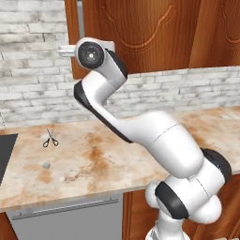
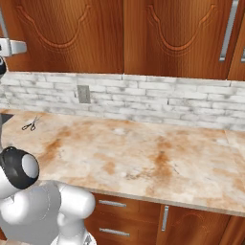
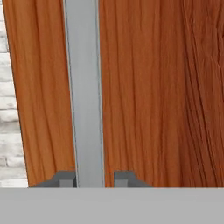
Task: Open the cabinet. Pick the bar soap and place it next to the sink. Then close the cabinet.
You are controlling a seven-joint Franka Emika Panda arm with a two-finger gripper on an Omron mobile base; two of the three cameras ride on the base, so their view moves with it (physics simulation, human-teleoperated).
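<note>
While the cabinet point(image 3: 144, 87) stands with its door closed and contents hidden, the gripper point(image 3: 91, 178) has its jaws clamped on the silver bar handle point(image 3: 85, 87).

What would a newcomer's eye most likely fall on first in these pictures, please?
Probably the big white robot arm rising over the mottled beige stone counter, reaching up to the reddish-brown wooden wall cabinet. Next, in the hand view, the long silver bar handle runs straight between the closed jaws of the gripper. Small black-handled scissors lie on the counter's left.
</note>
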